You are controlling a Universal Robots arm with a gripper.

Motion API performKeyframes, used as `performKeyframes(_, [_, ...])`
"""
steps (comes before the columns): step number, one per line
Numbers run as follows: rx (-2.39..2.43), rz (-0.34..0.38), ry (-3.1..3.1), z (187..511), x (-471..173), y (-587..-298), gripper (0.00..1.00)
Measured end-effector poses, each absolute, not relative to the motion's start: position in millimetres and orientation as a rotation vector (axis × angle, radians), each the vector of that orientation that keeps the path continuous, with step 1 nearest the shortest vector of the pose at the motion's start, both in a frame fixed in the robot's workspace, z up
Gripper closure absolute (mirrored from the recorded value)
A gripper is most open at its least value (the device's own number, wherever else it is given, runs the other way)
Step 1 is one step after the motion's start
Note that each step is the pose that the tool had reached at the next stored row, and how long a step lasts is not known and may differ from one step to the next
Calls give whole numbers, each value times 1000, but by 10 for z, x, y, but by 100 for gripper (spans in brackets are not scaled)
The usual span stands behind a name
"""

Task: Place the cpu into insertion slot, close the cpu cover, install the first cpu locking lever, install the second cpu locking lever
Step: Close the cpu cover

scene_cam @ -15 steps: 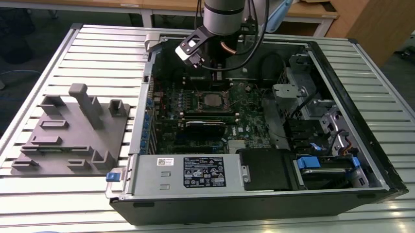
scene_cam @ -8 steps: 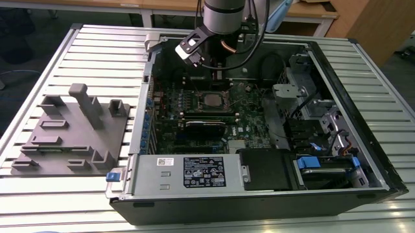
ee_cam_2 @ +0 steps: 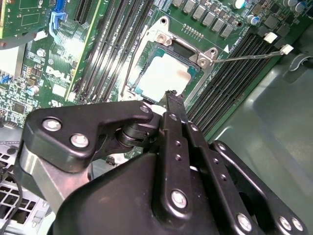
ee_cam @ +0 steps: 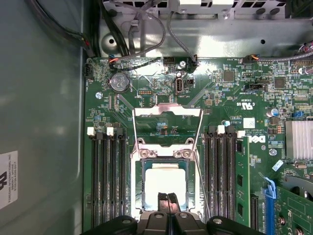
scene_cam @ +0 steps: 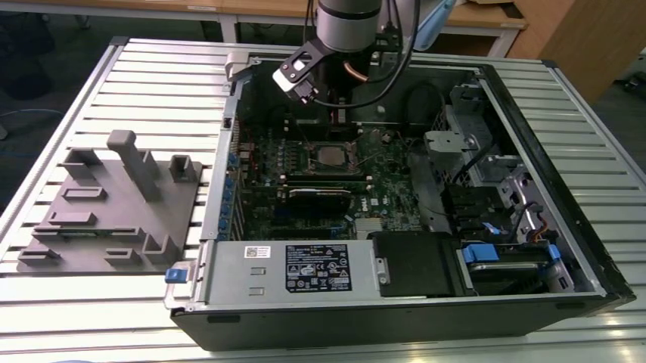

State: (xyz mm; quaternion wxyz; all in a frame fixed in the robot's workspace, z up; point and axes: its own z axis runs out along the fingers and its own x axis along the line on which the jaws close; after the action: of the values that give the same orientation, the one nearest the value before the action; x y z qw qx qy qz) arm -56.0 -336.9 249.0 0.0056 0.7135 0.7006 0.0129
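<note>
In the exterior view we see a big open computer case (scene_cam: 404, 321) on a striped metal table (scene_cam: 151, 76). Inside the case sit a green board (scene_cam: 389, 189), a grey power supply box (scene_cam: 302, 268) with a white label, and lots of wires. In the middle of the board we see the cpu (scene_cam: 332, 156), a small silver square. The arm (scene_cam: 349, 23) reaches down into the far end of the case. A grey tray (scene_cam: 187, 227) with grey blocks on it lies on the table, just beside the case on the exterior view's left. In the second wrist view the gripper (ee_cam_2: 171, 98) is right next to the cpu (ee_cam_2: 164, 73). Its black fingers (ee_cam_2: 172, 115) are pressed together and we see nothing between them. A thin metal lever (ee_cam_2: 131, 61) runs along one side of the slot. In the first wrist view the cpu (ee_cam: 166, 181) lies flat inside the insertion slot (ee_cam: 140, 188). The gripper (ee_cam: 167, 198) has its tips over the edge of the cpu. The cpu cover (ee_cam: 167, 112) is swung open away from the slot, and we can see green board through its square hole.
</note>
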Motion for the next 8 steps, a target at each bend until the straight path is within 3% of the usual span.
performKeyframes(8, [2234, 41, 2193, 2521, -560, -3369, 89])
